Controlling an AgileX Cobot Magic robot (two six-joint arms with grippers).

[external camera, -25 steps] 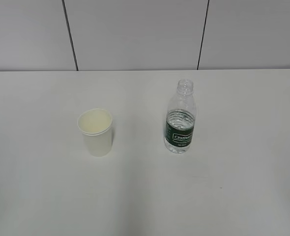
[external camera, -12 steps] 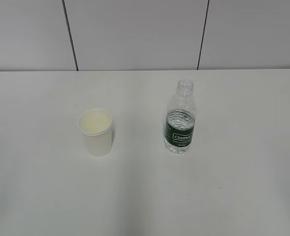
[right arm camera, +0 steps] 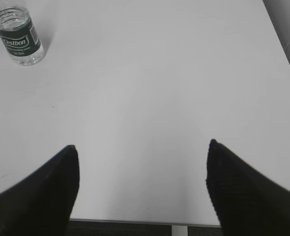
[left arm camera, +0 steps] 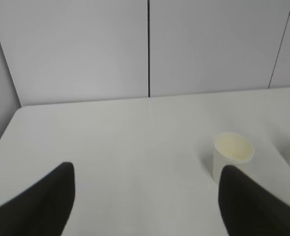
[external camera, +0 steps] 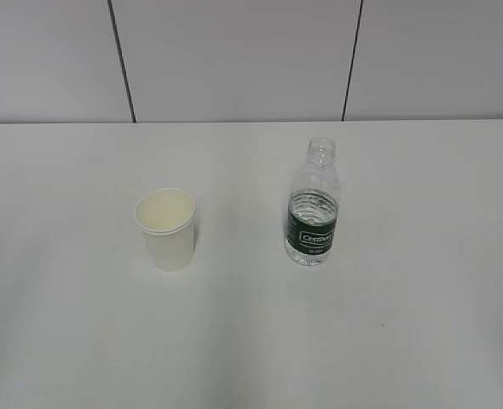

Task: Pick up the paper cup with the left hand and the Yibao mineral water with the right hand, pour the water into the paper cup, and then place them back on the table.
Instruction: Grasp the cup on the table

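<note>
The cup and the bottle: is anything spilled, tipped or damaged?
Nothing stands out. The paper cup and the Yibao mineral water stand upright and apart on the table, which shows no spill. The bottle has no cap.

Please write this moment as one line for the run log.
phase: start | cup: upright on table | bottle: upright, capless | left tool: open, empty | right tool: open, empty

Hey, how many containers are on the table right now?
2. The paper cup stands left of centre, and the water bottle stands upright to its right, apart from it. Nothing else shows on the table, though its near edge is out of view.
</note>
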